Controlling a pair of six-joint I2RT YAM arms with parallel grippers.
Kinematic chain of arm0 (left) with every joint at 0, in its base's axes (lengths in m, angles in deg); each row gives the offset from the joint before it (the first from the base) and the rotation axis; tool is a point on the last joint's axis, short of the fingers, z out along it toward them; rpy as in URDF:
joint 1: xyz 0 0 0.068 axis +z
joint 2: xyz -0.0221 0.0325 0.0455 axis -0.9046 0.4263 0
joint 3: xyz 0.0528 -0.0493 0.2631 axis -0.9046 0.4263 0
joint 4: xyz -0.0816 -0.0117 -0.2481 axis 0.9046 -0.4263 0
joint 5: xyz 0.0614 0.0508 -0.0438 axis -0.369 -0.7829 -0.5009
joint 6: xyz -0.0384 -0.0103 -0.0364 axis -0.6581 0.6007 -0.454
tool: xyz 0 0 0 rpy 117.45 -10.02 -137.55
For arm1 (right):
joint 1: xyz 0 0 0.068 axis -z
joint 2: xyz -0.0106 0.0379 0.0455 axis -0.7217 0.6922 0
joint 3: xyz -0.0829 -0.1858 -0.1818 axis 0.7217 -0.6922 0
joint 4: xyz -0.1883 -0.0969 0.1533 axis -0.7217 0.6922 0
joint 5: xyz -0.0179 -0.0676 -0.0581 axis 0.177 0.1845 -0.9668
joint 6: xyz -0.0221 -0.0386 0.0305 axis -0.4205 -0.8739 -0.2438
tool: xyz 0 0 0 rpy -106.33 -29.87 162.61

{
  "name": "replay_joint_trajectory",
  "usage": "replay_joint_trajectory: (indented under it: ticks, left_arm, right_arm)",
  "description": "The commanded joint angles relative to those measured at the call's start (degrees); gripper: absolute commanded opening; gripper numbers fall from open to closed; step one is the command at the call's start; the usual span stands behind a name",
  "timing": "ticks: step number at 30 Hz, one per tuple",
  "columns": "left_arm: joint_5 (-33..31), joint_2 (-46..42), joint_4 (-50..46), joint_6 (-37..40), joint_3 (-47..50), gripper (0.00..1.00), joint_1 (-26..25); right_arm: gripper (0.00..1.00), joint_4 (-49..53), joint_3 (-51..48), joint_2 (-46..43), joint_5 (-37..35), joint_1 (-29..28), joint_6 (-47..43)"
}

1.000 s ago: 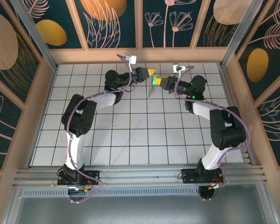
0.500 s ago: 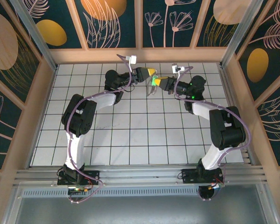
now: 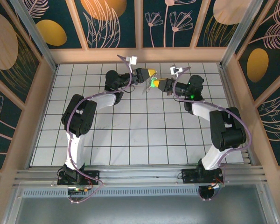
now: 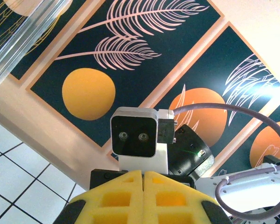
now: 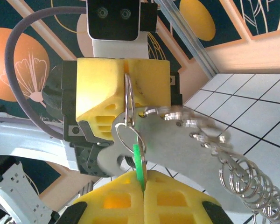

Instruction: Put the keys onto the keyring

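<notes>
right gripper [image 5: 143, 185] pinched shut on the green plastic head of the key [image 5: 138, 161], left gripper [image 5: 126, 70] pinched on the keyring [image 5: 177, 140] end just beside it; both light, stiff, slick metal, so hold the plastic head and expect the keyring to swing.

The key [image 5: 138, 161] shows as a green sliver, the rest buried between the pads of the right gripper [image 5: 143, 184]. The keyring [image 5: 177, 140] is blurred along its upper edge, and its lowest rings are cut off. From above, both are too small to tell whether they are linked. The left gripper [image 4: 143, 179] is cut off below.
</notes>
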Motion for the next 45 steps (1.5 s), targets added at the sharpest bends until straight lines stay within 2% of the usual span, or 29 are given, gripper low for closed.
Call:
replay_joint_trajectory:
  ticks: [1, 6, 17, 20, 23, 30, 31, 35, 41, 45]
  left_arm:
    - [-1.01, -4.27, 5.72, 0.21, -0.35, 0.00, -0.62]
    - [-1.19, -4.42, 6.25, 0.21, 0.43, 0.00, -0.79]
    - [-1.97, -4.85, 8.32, -0.62, 1.45, 0.00, -0.80]
    - [-2.48, -4.87, 8.71, -0.59, 2.06, 0.00, -0.79]
    - [-3.05, -4.95, 9.05, -0.45, 2.64, 0.00, -0.79]
    - [-3.72, -5.90, 9.42, 0.37, 4.21, 0.00, -0.80]
    - [-3.68, -6.09, 9.42, 0.55, 4.46, 0.00, -0.80]
    - [-3.55, -6.67, 8.99, 1.41, 5.27, 0.00, -0.79]
    - [-3.55, -6.61, 8.70, 2.16, 6.15, 0.00, -0.77]
    - [-3.65, -6.38, 9.22, 2.25, 6.60, 0.00, -0.77]
  right_arm:
    - [0.00, 2.62, 3.25, 0.90, -0.63, -1.89, -0.79]
    - [0.00, 5.11, 6.21, 2.97, -0.62, -3.66, -1.75]
    - [0.00, 8.37, 3.70, 2.76, -2.31, -3.17, -3.45]
    - [0.15, 8.48, 2.63, 1.25, -3.15, -2.91, -3.23]
    - [0.22, 9.38, 1.07, -0.98, -4.68, -2.72, -3.49]
    - [0.25, 8.84, -7.55, -8.81, -8.45, -2.11, -3.92]
    - [0.29, 9.21, -9.39, -10.58, -9.32, -1.91, -4.25]
    - [0.33, 11.88, -14.51, -17.01, -13.70, -0.73, -5.42]
    - [0.37, 13.77, -16.04, -23.64, -21.87, 0.53, -3.61]
    - [0.40, 10.56, -15.15, -24.70, -26.52, 0.43, 0.79]
